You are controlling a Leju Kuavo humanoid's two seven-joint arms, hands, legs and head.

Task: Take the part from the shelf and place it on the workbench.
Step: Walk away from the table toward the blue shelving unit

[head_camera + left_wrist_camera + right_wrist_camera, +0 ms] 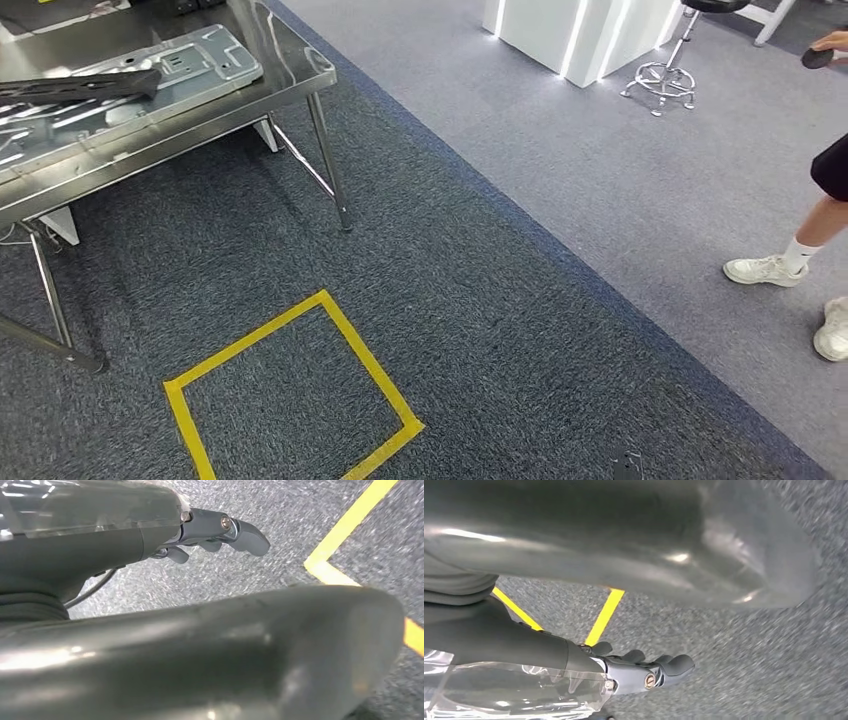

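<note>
A steel workbench [300, 75] is standing at the upper left of the head view, its thin legs resting on dark grey carpet [480, 300]. A flat, silver stamped-metal part [150, 80] is lying on the benchtop, with a long black ribbed piece [80, 88] lying across it. Yellow tape [360, 350] is marking out a square on the carpet, near the bench and in front of it. Beyond a diagonal seam, lighter grey carpet is spreading to the right, where a person's leg and white sneakers [765, 270] are showing at the edge. A white counter [580, 30] and the chrome base of a stool [660, 80] are sitting at the top. In the left wrist view, the left hand [150, 535] is hanging above the carpet beside a tape corner, fingers loosely extended, apart from the thumb, gripping nothing. In the right wrist view, the right hand [589, 670] is hanging likewise over carpet and tape, fingers loosely extended and empty.
</note>
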